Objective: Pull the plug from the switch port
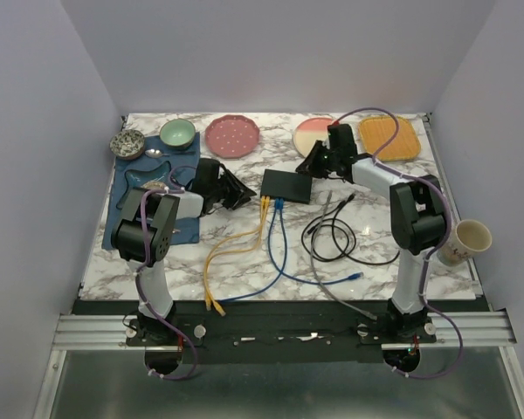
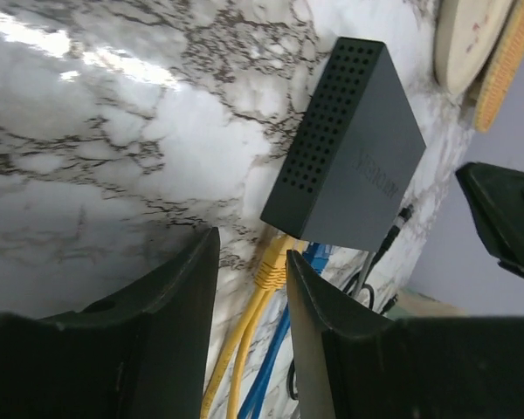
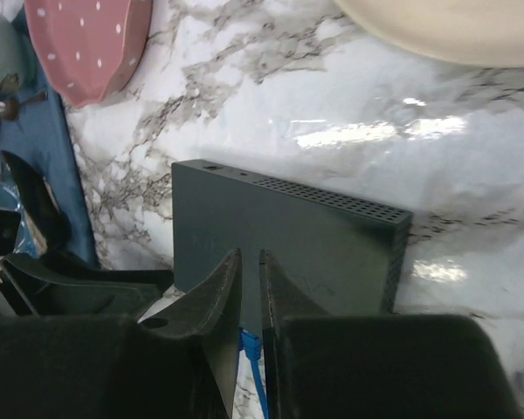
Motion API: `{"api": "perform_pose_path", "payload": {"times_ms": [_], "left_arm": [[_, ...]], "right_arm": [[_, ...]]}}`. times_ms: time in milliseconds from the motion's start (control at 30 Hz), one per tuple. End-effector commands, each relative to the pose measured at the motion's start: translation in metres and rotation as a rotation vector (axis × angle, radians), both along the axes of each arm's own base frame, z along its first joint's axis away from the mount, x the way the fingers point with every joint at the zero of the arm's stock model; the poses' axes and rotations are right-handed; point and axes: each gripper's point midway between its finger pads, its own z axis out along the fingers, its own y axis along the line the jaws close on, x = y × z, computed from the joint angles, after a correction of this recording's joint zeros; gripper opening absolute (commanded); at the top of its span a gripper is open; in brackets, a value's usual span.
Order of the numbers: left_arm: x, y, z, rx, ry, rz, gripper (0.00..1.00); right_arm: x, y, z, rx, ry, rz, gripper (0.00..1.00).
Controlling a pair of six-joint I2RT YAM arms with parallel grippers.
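The flat matte-black rectangular switch (image 1: 286,185) lies near the centre of the white marbled table (image 1: 375,284). A yellow plug (image 2: 273,262) sits in its socket edge, with a blue plug (image 2: 313,253) just beside it. The left gripper (image 2: 249,292) is at this edge with its jaws apart and the yellow plug in line between them, not clamped. The right gripper (image 3: 251,284) is above the switch top, with its fingers almost together and holding nothing. If the left jaws catch the blue plug too, the unheld switch may slide along.

My marble table (image 1: 148,262) bears the switch (image 1: 286,185) mid-frame. A pink dotted plate (image 1: 232,136) lies above it, a black cable (image 1: 307,236) lower right.
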Motion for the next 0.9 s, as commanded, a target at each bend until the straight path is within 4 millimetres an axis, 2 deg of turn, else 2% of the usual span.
{"api": "perform_pose_path", "payload": {"times_ms": [0,133,333,567,867], "left_arm": [[0.004,-0.023,0.019,-0.16,-0.143,-0.066,0.47],[0.001,-0.026,0.011,-0.153,-0.159,-0.073,0.49],[-0.002,-0.034,-0.002,-0.174,-0.149,-0.097,0.51],[-0.002,-0.04,-0.013,-0.244,-0.126,-0.076,0.5],[-0.01,-0.042,-0.008,-0.305,-0.147,-0.086,0.47]], "right_arm": [[-0.017,0.046,0.0,0.093,0.037,0.188,0.22],[-0.024,0.065,-0.011,0.089,0.067,0.246,0.23],[-0.028,0.075,-0.018,0.089,0.095,0.272,0.23],[-0.032,0.073,-0.027,0.066,0.11,0.269,0.23],[-0.033,0.071,-0.037,0.055,0.132,0.257,0.23]]}}
